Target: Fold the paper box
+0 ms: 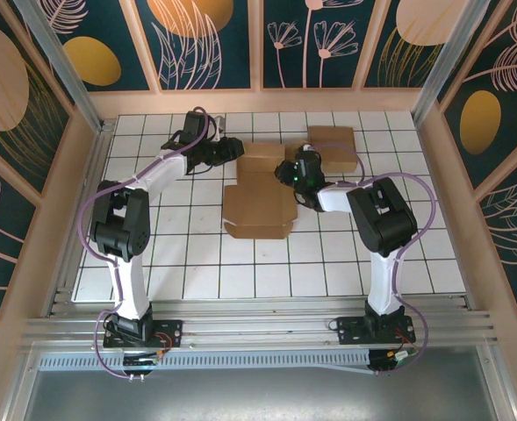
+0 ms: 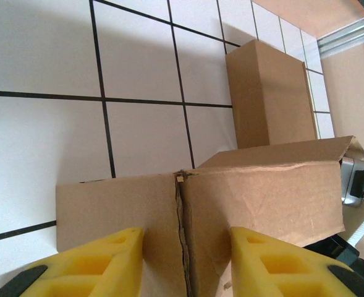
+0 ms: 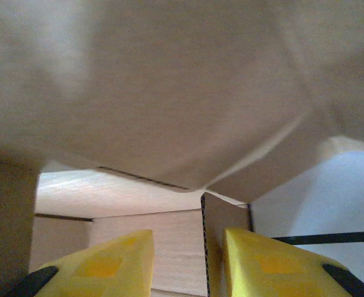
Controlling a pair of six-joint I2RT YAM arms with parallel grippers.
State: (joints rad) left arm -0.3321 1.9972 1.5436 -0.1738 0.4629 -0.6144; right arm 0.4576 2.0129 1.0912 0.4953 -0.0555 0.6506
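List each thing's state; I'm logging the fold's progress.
paper box: unfinished, some walls raised, near panel lying flat.
second box: closed, lying flat at the back.
left gripper: jaws apart, in front of a box corner.
right gripper: jaws apart, straddling a box wall.

Remote robot test cell, lab setup

I'm looking into a boxed enclosure: a white gridded counter [image 1: 240, 281] is sitting between printed wall panels [image 1: 214, 39] with leaf patterns. Aluminium rails [image 1: 258, 329] along its near edge are carrying the bolted left arm [image 1: 122, 237] and right arm [image 1: 381, 219].
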